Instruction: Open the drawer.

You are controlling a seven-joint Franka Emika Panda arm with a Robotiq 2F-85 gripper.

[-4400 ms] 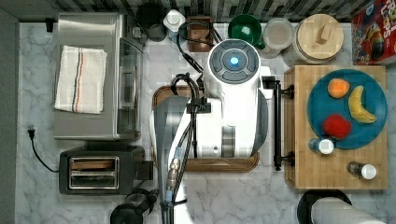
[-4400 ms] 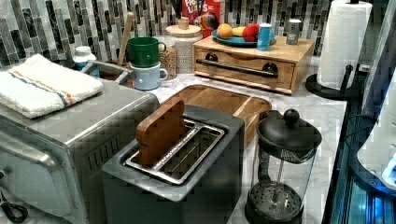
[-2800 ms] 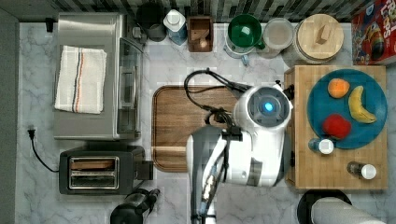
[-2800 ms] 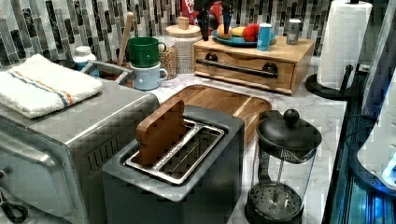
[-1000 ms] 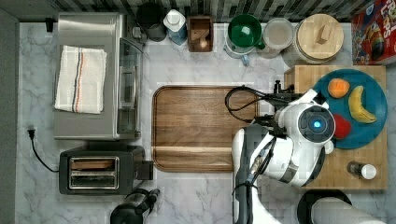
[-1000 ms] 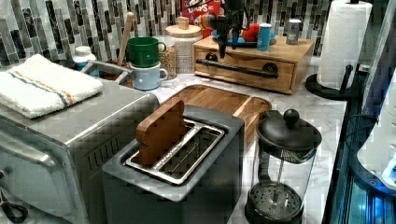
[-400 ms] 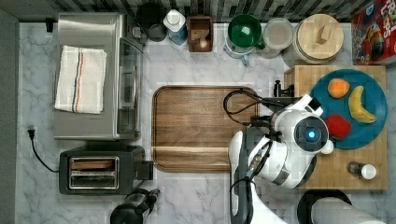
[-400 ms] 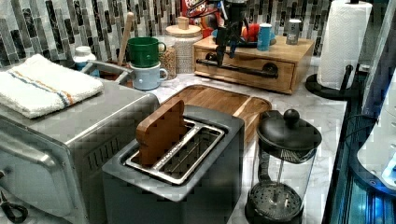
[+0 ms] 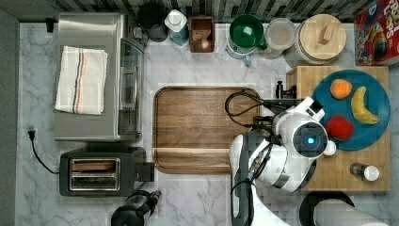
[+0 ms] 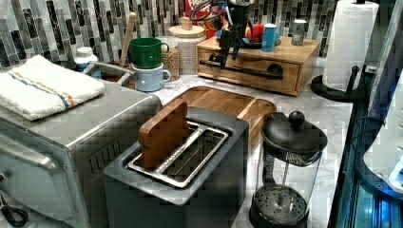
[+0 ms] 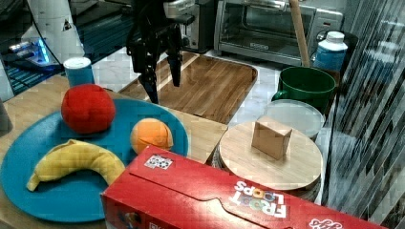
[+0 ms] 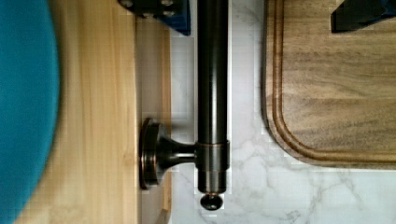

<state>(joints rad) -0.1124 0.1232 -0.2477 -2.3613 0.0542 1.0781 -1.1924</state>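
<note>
Marble counter ran under everything, grey-veined and crowded. Nearest in the left view stood a toaster (image 10: 180, 156) and a glass coffee press (image 10: 287, 175), with a toaster oven (image 10: 62, 142) on the left view's left under a folded towel (image 10: 45, 88). Beyond them lay the dark wooden tray (image 10: 223, 102), and beyond that, at the far end, sat the wooden box (image 10: 259, 61) whose front was the drawer (image 10: 247, 75), shut flush as far as I could judge, its black bar handle (image 10: 242, 69) standing off on two posts.

My gripper (image 10: 229, 40) hung over the left end of that bar in the left view, fingers spread apart and holding nothing. From the wrist view, one fingertip (image 12: 159, 11) sat on the box side of the handle (image 12: 212, 88) and the other (image 12: 359, 14) out over the tray (image 12: 336, 84), so the bar ran between them near its post (image 12: 163, 151).

My judgement was that I needed to sink until the pads bracketed the bar fully, then close squarely on it. Gripping close to the post seemed sound, since the bar would flex least there, though pulling from one end risked skewing the drawer. I would have drawn straight toward the tray, level, without lifting. The blue plate (image 11: 71, 157) of fruit on top argued for a slow, smooth pull.
</note>
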